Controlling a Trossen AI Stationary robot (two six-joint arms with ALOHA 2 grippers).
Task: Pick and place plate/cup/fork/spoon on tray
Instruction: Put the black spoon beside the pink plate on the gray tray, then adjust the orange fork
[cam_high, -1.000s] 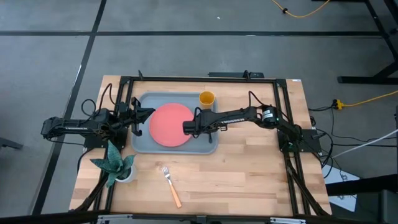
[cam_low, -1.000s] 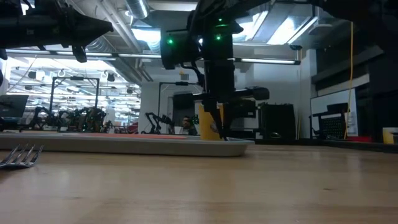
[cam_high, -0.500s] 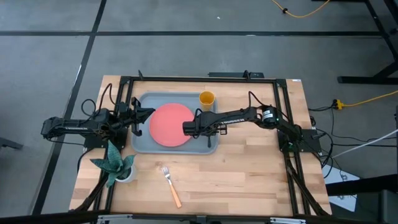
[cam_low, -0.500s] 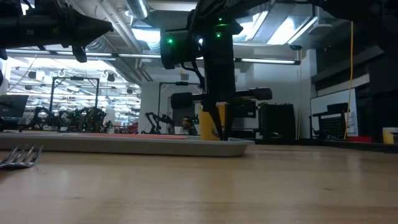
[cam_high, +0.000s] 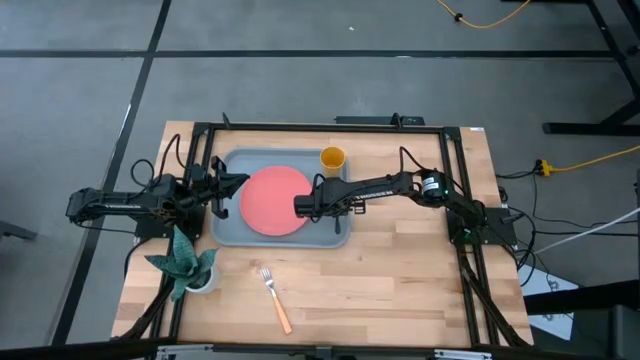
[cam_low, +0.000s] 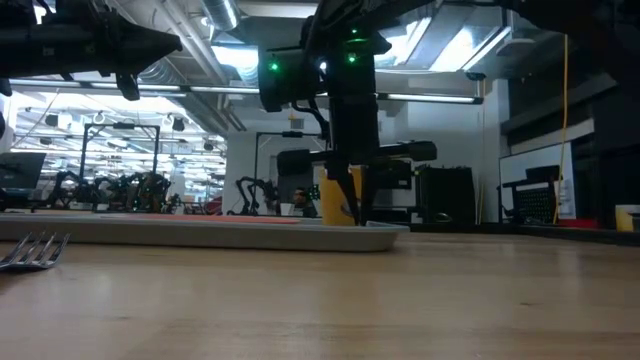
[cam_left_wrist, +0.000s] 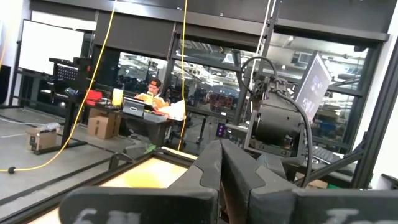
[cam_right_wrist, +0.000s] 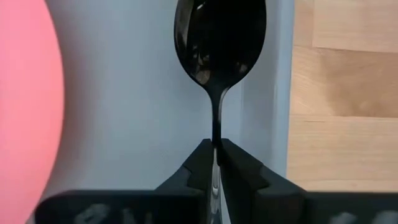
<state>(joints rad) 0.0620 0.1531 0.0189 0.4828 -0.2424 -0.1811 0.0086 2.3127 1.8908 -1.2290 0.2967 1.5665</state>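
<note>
Spoon (cam_right_wrist: 219, 50) sits clamped by its handle in the right gripper (cam_right_wrist: 217, 155), long axis running straight ahead of the fingers, bowl over the tray's (cam_right_wrist: 137, 93) right edge strip beside the plate (cam_right_wrist: 25, 99).

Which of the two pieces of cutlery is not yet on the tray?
The fork, orange-handled with silver tines, lies on the bare wooden table in front of the tray. The dark spoon is over the tray, pinched by the right gripper.

Spoon nudged on the tray

Over the last second my right gripper (cam_right_wrist: 216, 154) has lowered the spoon (cam_right_wrist: 219, 37) slightly toward the tray (cam_right_wrist: 124, 93), drifting a touch toward 3 o'clock, then settled.
</note>
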